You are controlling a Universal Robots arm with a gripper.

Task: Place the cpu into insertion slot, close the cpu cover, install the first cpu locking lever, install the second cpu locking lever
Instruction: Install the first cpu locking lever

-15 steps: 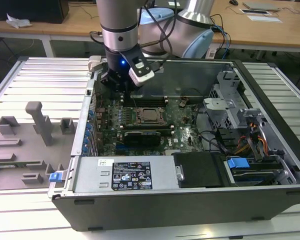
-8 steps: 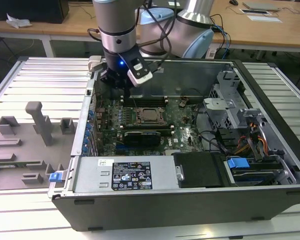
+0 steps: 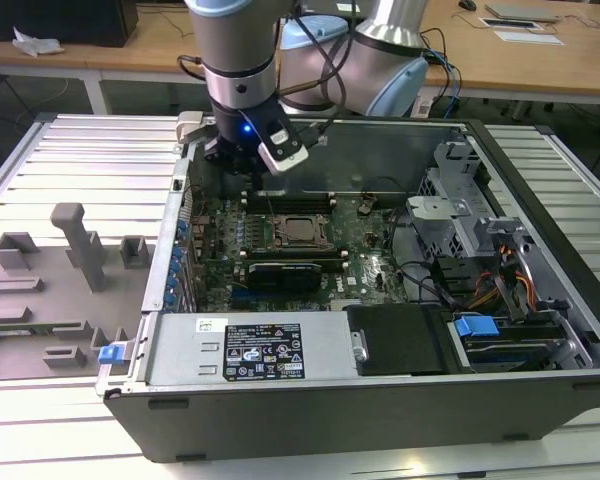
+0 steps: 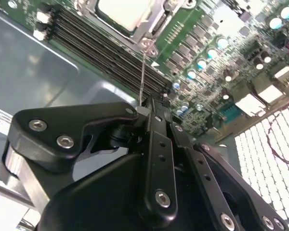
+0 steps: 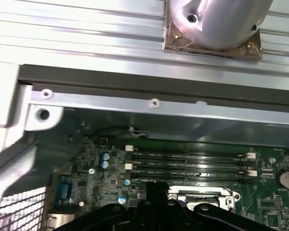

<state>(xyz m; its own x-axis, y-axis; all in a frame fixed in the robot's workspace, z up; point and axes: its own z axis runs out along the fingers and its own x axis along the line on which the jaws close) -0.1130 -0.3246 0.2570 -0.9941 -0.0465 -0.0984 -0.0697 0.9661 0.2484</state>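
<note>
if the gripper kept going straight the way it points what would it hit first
Probably the thin metal lever rising right at the tip of the gripper; it may be touching it. Behind it lie the black memory slots beside the insertion slot. Depth is unclear.

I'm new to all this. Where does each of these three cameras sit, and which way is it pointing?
Exterior view: off the arm, raised, looking down into the open computer case; the arm hangs over the green board.
First wrist view: on the wrist, looking across the board to the case wall; the black jaws' base shows.
Second wrist view: on the wrist, looking along the jaws, shut on a thin lever, toward the silvery chip.
Shared: both wrist views show the long memory slots.
</note>
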